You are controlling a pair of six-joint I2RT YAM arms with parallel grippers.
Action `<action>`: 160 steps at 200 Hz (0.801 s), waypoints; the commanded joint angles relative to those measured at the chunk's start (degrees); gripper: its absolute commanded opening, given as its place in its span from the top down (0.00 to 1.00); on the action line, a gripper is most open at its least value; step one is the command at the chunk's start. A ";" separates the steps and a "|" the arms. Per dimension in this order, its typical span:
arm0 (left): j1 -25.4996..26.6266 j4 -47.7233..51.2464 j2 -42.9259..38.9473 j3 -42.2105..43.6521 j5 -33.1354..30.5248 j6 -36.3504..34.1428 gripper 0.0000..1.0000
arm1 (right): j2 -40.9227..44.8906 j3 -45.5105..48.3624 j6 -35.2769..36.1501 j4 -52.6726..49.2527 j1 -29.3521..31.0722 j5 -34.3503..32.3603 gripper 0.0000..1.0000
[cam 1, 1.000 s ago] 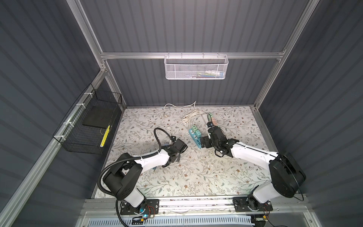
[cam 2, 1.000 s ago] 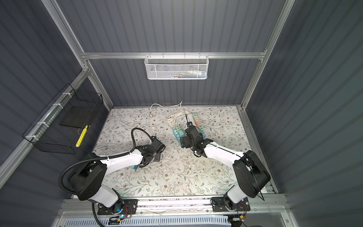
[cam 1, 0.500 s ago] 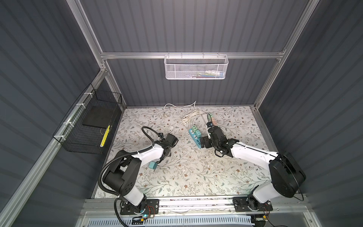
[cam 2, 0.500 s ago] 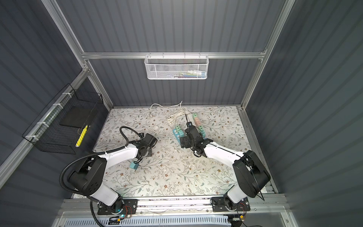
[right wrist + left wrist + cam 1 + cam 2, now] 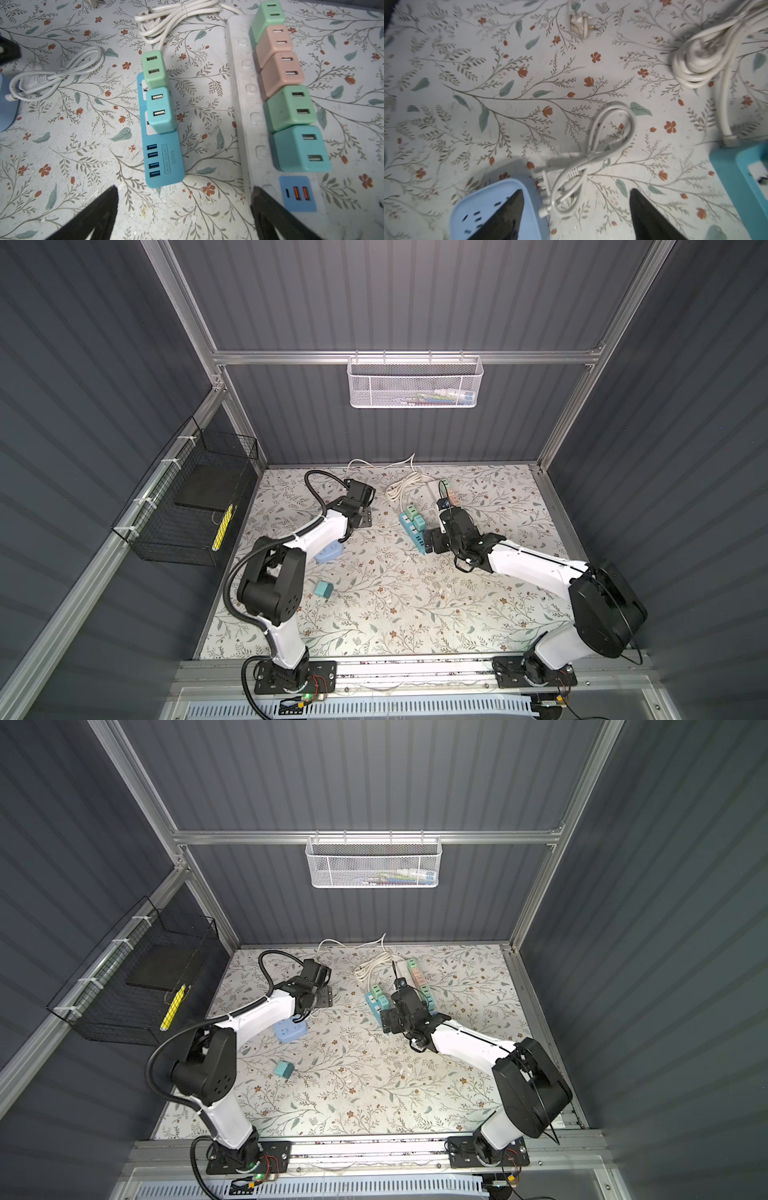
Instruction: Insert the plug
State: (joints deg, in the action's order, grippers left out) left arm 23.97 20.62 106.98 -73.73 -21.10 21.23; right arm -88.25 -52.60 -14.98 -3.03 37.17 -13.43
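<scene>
The plug, a small teal cube (image 5: 323, 590) (image 5: 284, 1069), lies loose on the floral table, near the left arm's elbow and away from both grippers. My left gripper (image 5: 365, 517) (image 5: 576, 197) is open and empty, hovering at the back left over a light blue round socket block (image 5: 328, 552) (image 5: 483, 207) and its tied white cable (image 5: 591, 149). My right gripper (image 5: 430, 541) (image 5: 185, 199) is open and empty just in front of a teal power strip (image 5: 411, 531) (image 5: 164, 162), which carries a green cube (image 5: 154, 69) and a teal cube (image 5: 160, 111).
A long white power strip (image 5: 436, 489) (image 5: 245, 83) to the right holds a row of several green, pink and teal cubes. Coiled white cable (image 5: 401, 485) lies at the back. A black wire basket (image 5: 187, 506) hangs left, a white mesh basket (image 5: 415, 381) on the back wall.
My left arm has lifted and swung towards the back left, uncovering the light blue socket block and the teal plug on the table. The right arm has stayed where it was.
</scene>
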 commanded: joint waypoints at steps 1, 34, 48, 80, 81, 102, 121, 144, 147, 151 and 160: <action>-0.85 0.37 4.00 -3.12 5.38 -3.81 0.25 | 0.35 0.26 0.13 -0.55 0.07 -0.99 0.01; -1.03 1.20 7.18 -3.84 5.94 -2.58 0.27 | -0.03 0.15 0.22 -0.62 0.08 -1.01 0.01; -1.05 0.89 7.27 -2.60 6.78 -0.98 0.29 | -0.26 0.04 0.22 -0.66 0.02 -1.12 0.01; -0.45 -3.67 6.25 1.80 13.21 3.94 0.35 | -0.94 -0.26 0.22 -0.79 0.02 -1.07 0.01; -0.39 -3.80 6.24 1.86 13.25 4.10 0.35 | -0.95 -0.29 0.17 -0.82 0.02 -1.07 0.01; 1.96 -6.21 5.92 3.19 13.61 7.35 0.37 | -1.22 -0.40 0.13 -0.88 0.05 -0.95 0.01; 4.38 -6.55 6.95 1.67 12.40 9.41 0.37 | -1.23 -0.33 0.12 -0.88 0.08 -1.03 0.01; 6.58 -8.13 8.23 -0.02 11.43 13.26 0.37 | -1.23 -0.49 0.30 -1.05 0.01 -1.16 0.01; 6.81 -8.22 8.45 -0.42 11.12 13.59 0.37 | -1.14 -0.49 0.30 -1.05 0.05 -1.30 0.01; 7.08 -8.18 8.75 -0.79 10.84 13.91 0.37 | -1.14 -0.42 0.31 -1.09 0.03 -1.32 0.01; 7.63 -8.38 9.36 -1.75 10.15 14.18 0.37 | -1.01 -0.40 0.30 -1.05 0.06 -1.40 0.01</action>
State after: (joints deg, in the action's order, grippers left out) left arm 29.98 12.69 113.47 -73.03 -11.86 30.83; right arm -88.68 -52.60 -14.96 -3.27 37.17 -13.61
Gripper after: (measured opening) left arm 0.632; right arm 0.989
